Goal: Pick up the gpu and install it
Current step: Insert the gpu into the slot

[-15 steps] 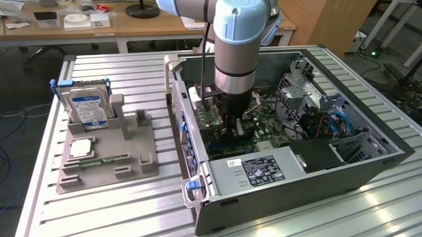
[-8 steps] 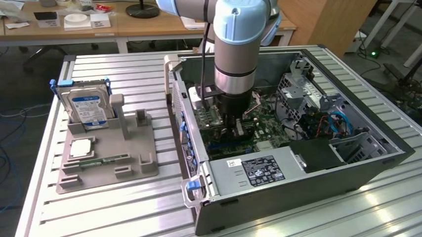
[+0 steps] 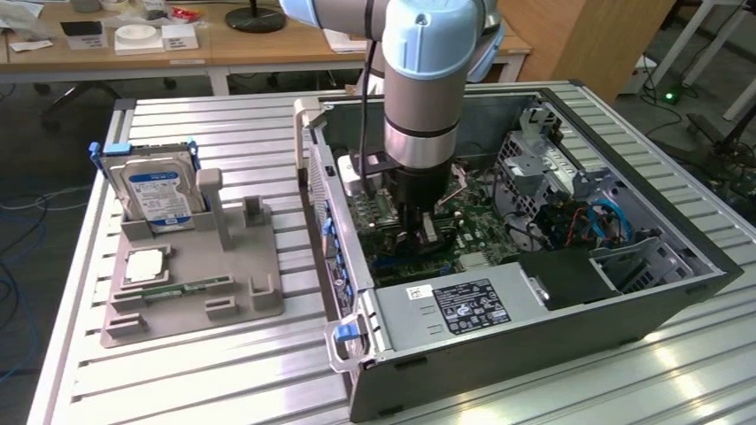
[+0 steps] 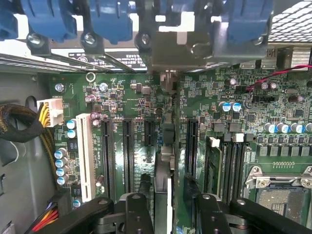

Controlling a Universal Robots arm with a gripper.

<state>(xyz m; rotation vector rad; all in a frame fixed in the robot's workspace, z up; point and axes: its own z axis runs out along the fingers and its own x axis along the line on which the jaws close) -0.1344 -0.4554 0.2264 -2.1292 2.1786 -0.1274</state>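
While fingers (image 4: 165, 204) straddle gpu (image 4: 165, 146), slots (image 4: 127, 151) flank it.

The gripper (image 3: 423, 232) hangs inside the open computer case (image 3: 661, 292), over the motherboard (image 3: 473, 235). Between its fingers (image 4: 141, 187) the gpu (image 4: 163, 195) stands on edge, running away from the gripper along the expansion slots (image 4: 127, 151) that lie on both sides of it. The power supply (image 3: 466, 305) sits just beside the gripper toward the case's near end. Well apart from the gripper, at the exterior view's left, a parts holder (image 3: 195, 283) on the table (image 3: 177, 381) carries a hard drive (image 3: 154, 190) upright and a memory stick (image 3: 177, 289) lying flat.
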